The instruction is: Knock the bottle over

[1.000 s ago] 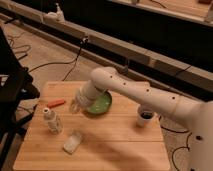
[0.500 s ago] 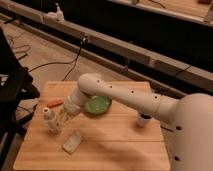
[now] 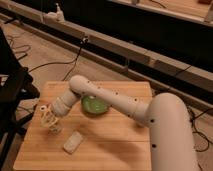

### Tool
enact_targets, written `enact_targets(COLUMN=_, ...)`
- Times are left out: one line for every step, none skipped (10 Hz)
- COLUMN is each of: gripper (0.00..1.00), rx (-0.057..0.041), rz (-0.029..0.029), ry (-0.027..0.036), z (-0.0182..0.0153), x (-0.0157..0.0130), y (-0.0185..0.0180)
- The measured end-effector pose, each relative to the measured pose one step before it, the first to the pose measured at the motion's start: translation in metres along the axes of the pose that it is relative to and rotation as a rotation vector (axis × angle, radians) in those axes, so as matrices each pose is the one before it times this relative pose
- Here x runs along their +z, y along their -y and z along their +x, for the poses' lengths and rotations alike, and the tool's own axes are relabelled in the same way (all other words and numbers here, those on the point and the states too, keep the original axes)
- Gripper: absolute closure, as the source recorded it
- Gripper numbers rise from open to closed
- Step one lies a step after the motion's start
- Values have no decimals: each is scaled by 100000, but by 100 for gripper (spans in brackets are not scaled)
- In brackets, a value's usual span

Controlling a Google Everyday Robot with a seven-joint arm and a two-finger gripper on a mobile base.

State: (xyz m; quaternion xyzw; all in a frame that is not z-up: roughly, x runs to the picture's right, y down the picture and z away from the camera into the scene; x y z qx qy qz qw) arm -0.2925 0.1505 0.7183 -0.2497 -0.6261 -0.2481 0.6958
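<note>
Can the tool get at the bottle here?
Probably yes: the tool sits at the table's left edge, right against the bottle, with nothing between them. The packet lies clear, nearer the camera.

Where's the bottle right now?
The bottle is near the table's left edge in the camera view, with the gripper right against it. The packet lies just in front, and the green bowl sits to its right.

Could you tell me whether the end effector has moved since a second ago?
Yes. The end effector swung left, away from the green bowl, and now sits at the bottle near the table's left edge.
</note>
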Motion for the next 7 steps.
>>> enact_targets(gripper=100, rx=25, rz=3433, ry=-872, z=1372, x=-605, y=1171)
enact_targets(gripper=100, rx=293, rz=3849, ry=-3087, z=1548, x=-956, y=1173)
enact_targets(gripper=100, rx=-117, rz=3528, ry=-4130, z=1306, x=-1003, y=1038)
enact_targets(gripper=100, rx=431, rz=6114, ry=-7878, z=1933, x=-2112, y=1514)
enact_targets(gripper=100, rx=628, rz=4942, ry=-6863, z=1425, x=-1944, y=986)
enact_targets(gripper=100, rx=551, rz=3426, ry=-4686, z=741, x=-1462, y=489)
enact_targets(gripper=100, rx=808, rz=3559, ry=-4718, z=863, x=-1755, y=382)
